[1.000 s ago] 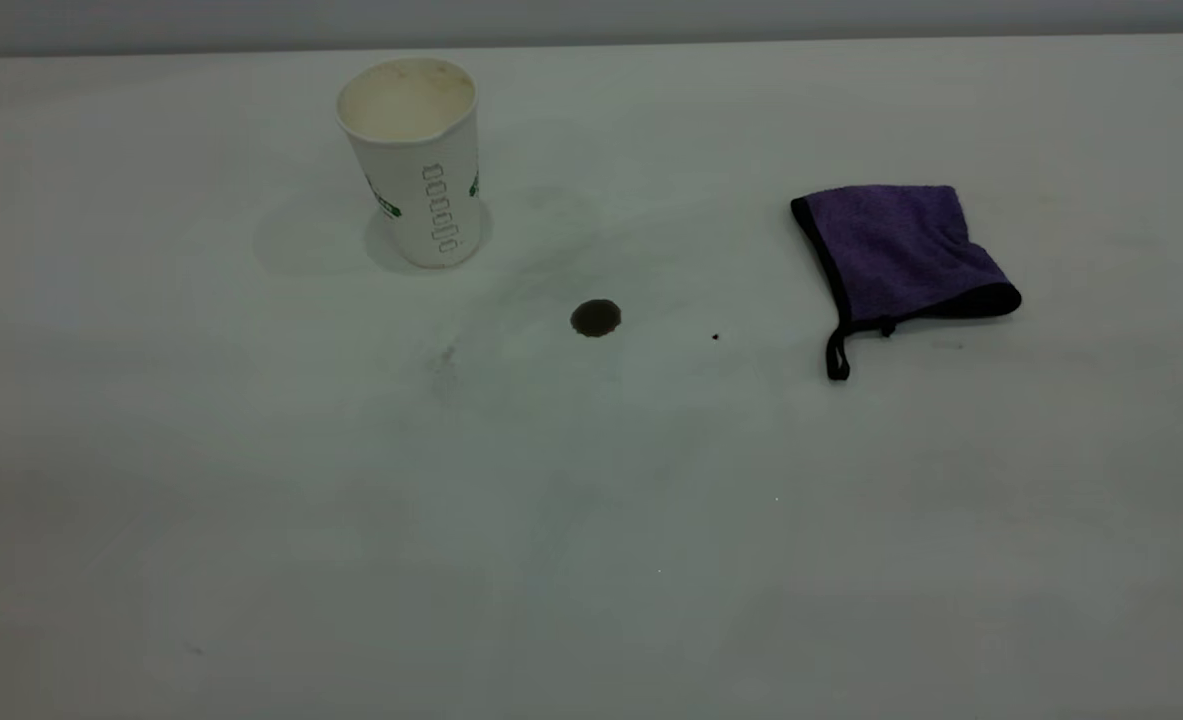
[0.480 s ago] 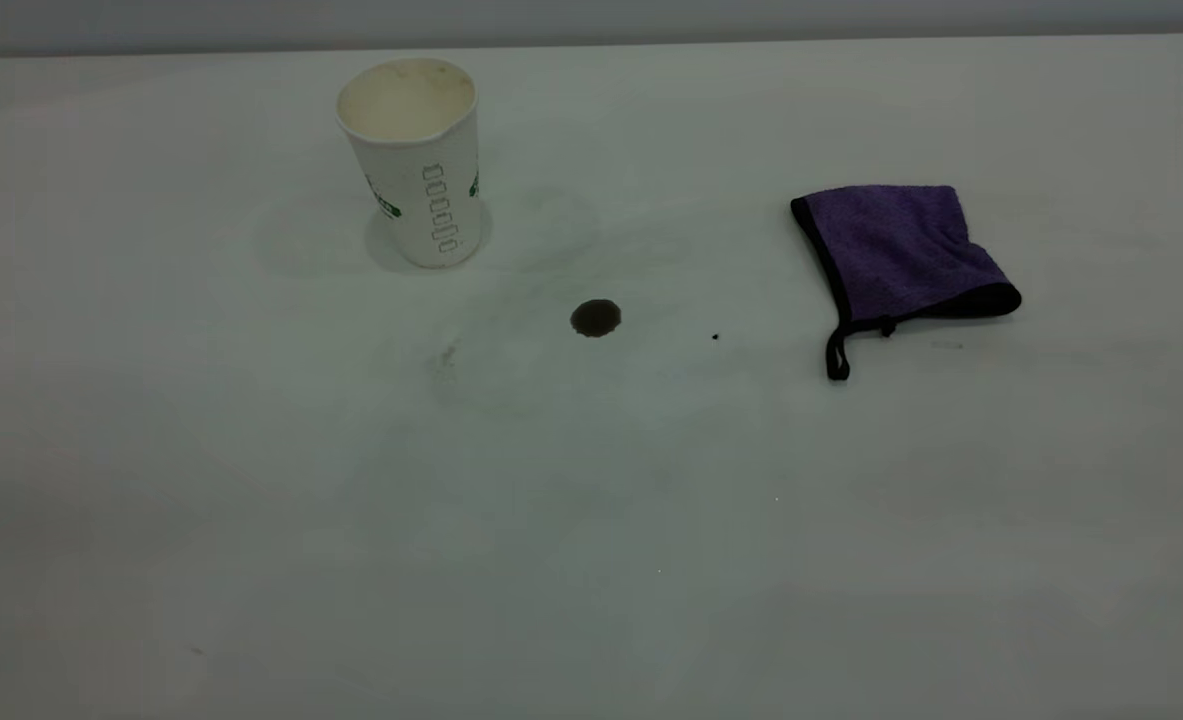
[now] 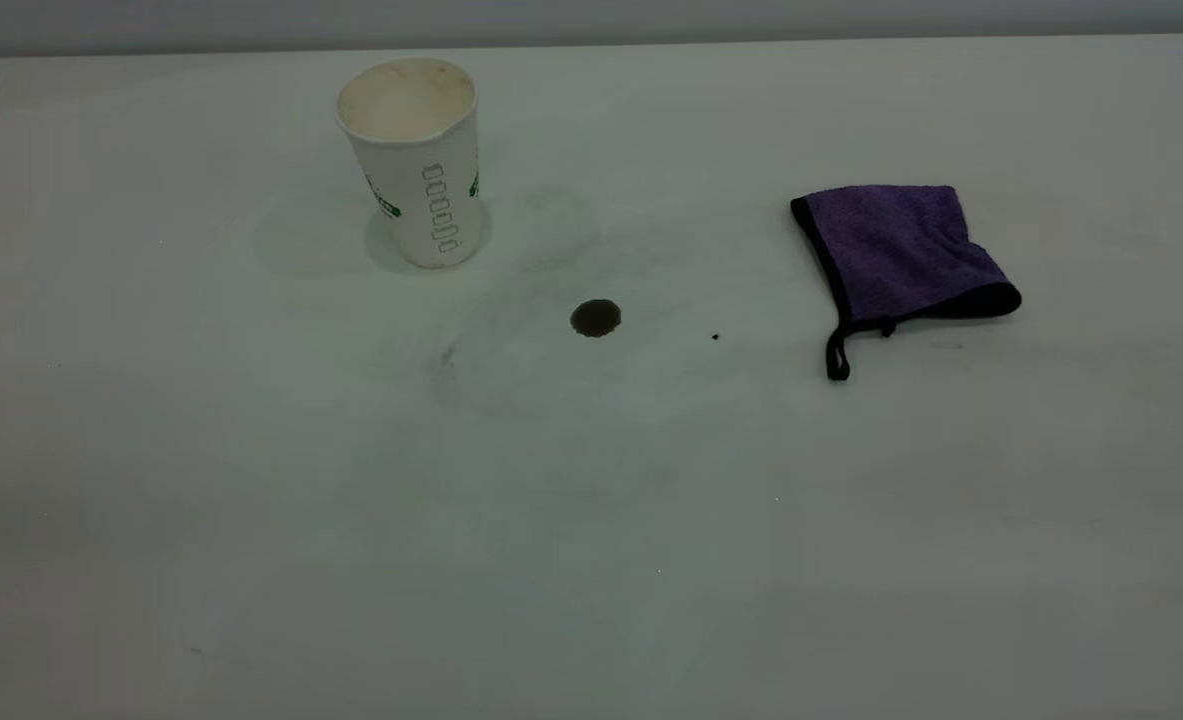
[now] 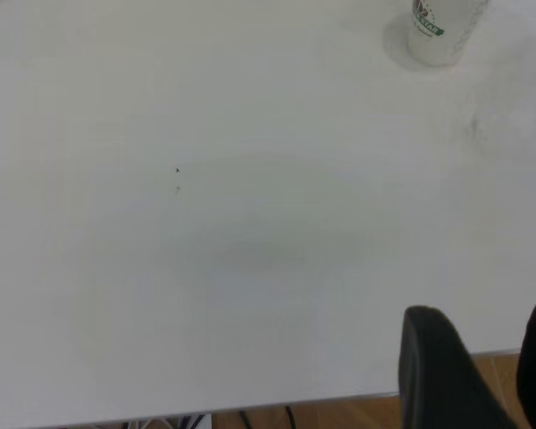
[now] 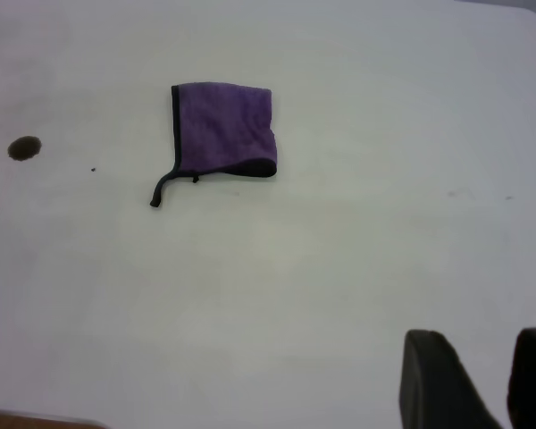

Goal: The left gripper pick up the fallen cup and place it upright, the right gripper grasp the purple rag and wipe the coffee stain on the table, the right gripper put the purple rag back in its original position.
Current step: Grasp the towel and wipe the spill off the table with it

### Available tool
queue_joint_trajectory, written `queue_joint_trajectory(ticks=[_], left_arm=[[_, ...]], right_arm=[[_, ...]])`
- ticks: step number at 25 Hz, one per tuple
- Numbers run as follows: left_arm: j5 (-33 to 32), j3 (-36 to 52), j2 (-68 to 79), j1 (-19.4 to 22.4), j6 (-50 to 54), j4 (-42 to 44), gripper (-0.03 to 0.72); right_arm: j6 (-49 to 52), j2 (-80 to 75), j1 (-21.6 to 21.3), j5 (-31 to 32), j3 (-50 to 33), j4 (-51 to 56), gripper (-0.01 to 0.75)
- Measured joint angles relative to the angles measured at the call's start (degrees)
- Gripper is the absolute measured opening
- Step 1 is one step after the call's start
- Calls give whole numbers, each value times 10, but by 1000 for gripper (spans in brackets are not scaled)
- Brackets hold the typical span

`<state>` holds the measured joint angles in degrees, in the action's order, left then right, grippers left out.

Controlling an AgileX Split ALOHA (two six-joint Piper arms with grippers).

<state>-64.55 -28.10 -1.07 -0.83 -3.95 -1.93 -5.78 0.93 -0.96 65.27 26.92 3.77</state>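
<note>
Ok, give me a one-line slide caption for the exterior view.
Cup upright, coffee stain unwiped mid-table, purple rag lying untouched to its right.

1. one cup [image 3: 412, 160], standing upright on the bench [image 3: 591, 520].
2. one purple rag [image 3: 896, 255].
3. one coffee stain [image 3: 595, 318].
4. one tiny black speck [image 3: 715, 337].
5. two grippers: the left gripper [image 4: 482, 366] and the right gripper [image 5: 478, 380], one in each wrist view.
</note>
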Motion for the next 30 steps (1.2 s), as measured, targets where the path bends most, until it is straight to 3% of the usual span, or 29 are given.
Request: queue_joint_trajectory(ticks=[19, 21, 27, 30], left_arm=[[0, 0, 0, 0, 0, 1, 287], [0, 0, 0, 0, 0, 1, 287], [0, 0, 0, 0, 0, 1, 287], [0, 0, 0, 0, 1, 1, 287]], right_arm=[[0, -1, 0, -6, 6, -4, 260], [0, -29, 0, -12, 25, -14, 322], [0, -257, 0, -49, 107, -41, 681], [-1, -393, 0, -108, 143, -38, 723]])
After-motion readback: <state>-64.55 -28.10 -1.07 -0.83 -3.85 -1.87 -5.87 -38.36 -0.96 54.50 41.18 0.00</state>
